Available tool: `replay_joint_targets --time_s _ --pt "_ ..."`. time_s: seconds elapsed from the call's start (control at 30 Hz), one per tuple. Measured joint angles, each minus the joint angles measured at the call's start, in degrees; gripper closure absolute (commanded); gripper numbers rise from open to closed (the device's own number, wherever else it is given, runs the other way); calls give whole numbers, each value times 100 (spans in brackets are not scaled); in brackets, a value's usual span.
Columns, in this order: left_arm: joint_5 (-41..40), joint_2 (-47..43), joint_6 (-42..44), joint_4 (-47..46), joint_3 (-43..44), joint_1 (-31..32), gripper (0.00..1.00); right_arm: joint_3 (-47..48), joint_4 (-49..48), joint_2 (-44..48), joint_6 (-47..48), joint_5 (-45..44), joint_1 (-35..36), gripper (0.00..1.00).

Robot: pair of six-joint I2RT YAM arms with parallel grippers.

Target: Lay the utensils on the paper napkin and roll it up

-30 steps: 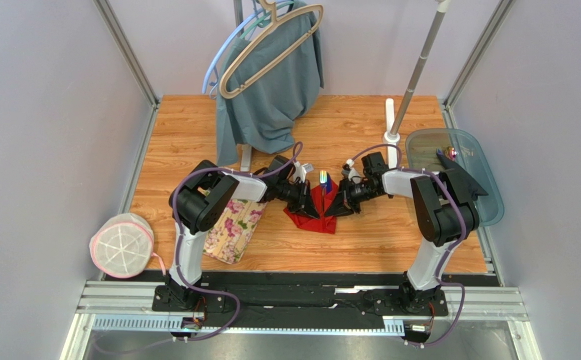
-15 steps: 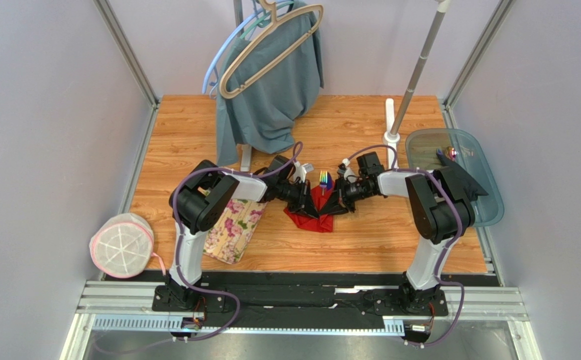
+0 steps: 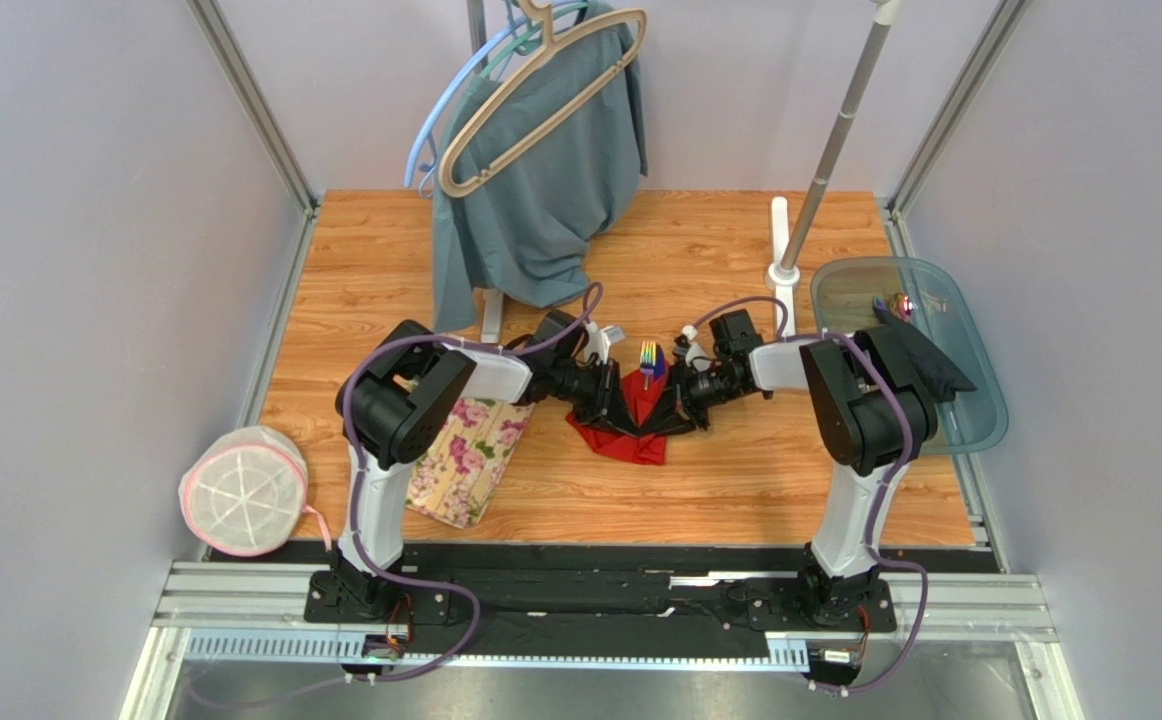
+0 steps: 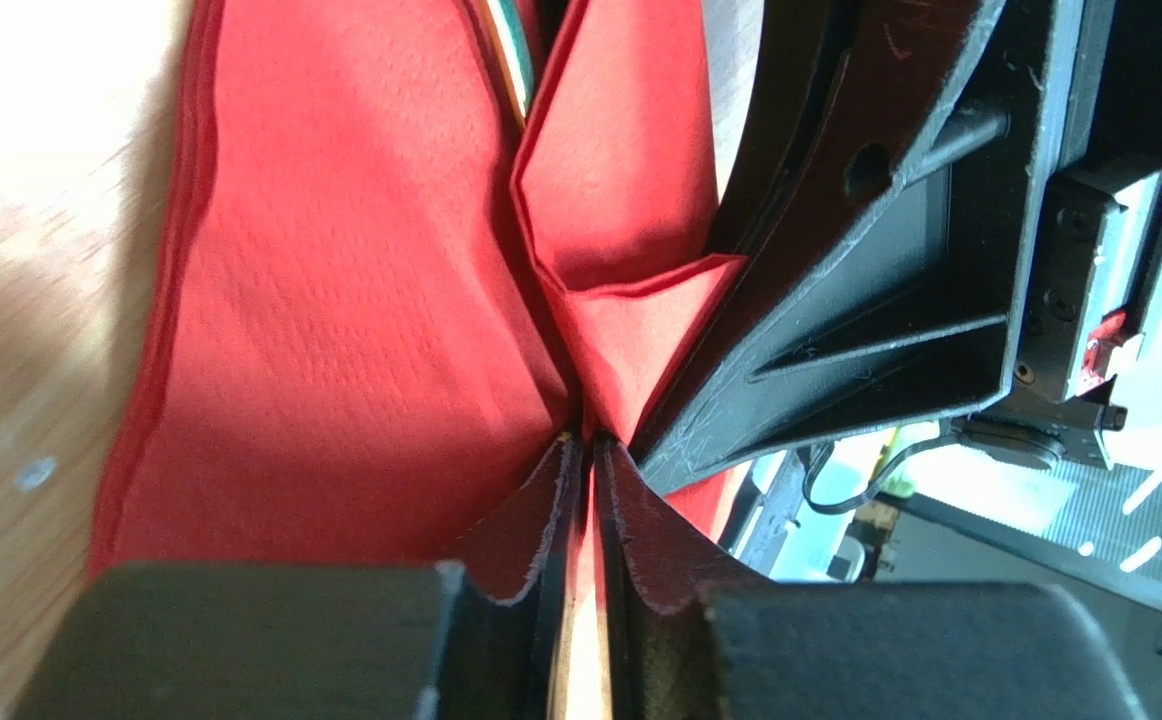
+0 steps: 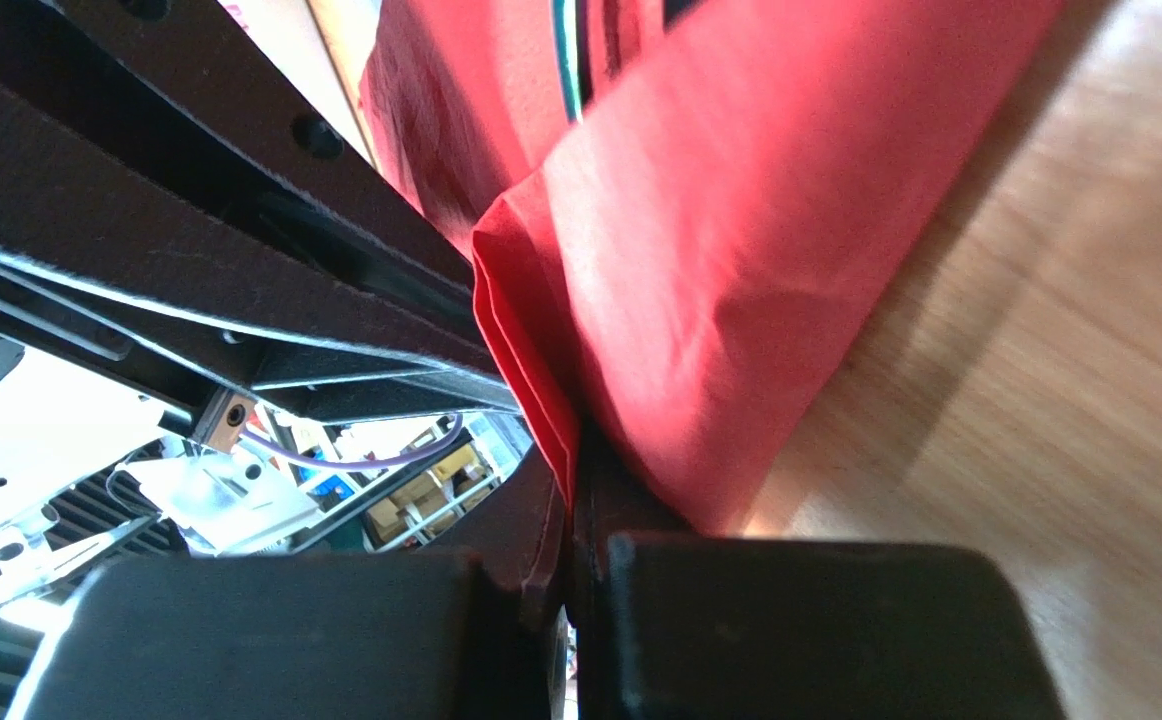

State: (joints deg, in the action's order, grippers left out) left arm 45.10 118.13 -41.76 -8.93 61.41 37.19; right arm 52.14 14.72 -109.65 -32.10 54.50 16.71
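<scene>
The red paper napkin (image 3: 635,428) lies at the table's middle, its two sides lifted and folded inward. The utensils (image 3: 647,357) stick out of its far end as a small colored bundle; a thin striped edge of them shows in the left wrist view (image 4: 508,60). My left gripper (image 3: 613,399) is shut on the napkin's left side (image 4: 377,300). My right gripper (image 3: 674,401) is shut on the napkin's right side (image 5: 722,255). The two grippers nearly touch over the napkin.
A cream floral cloth (image 3: 470,450) lies left of the napkin under the left arm. A grey-green garment on a beige hanger (image 3: 542,165) hangs at the back. A glass tray (image 3: 918,360) sits right. A white stand pole (image 3: 828,150) rises at the back right. A round mesh pouch (image 3: 246,488) lies off the left edge.
My right gripper has moved left toward the left gripper, drawing the napkin's right side inward. The napkin looks narrower. The left gripper has hardly moved.
</scene>
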Motion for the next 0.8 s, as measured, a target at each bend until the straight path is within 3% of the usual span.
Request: replay_joint_targets --time_s 0.13,0.23,0.3,0.33,0.53,0.63,0.8 --pt "-70 -201 -11 -15 -177 -74 72 24 -4 -2 7 2 2 96" --pt "-57 -446 -33 13 -310 -149 67 33 -7 -22 42 -37 4 84" --pt "-55 -671 -33 42 -365 -208 61 35 -11 -35 46 -48 4 69" --pt "-50 -776 -33 52 -376 -245 58 37 -15 -37 44 -46 4 56" --pt "-48 -1176 -46 66 -420 -472 54 125 -122 -39 -122 212 7 34" --pt "-57 -1239 -46 105 -479 -542 54 164 -144 -39 -177 308 13 28" --pt "-48 -1453 -13 140 -553 -616 56 212 -166 -39 -260 374 52 27"
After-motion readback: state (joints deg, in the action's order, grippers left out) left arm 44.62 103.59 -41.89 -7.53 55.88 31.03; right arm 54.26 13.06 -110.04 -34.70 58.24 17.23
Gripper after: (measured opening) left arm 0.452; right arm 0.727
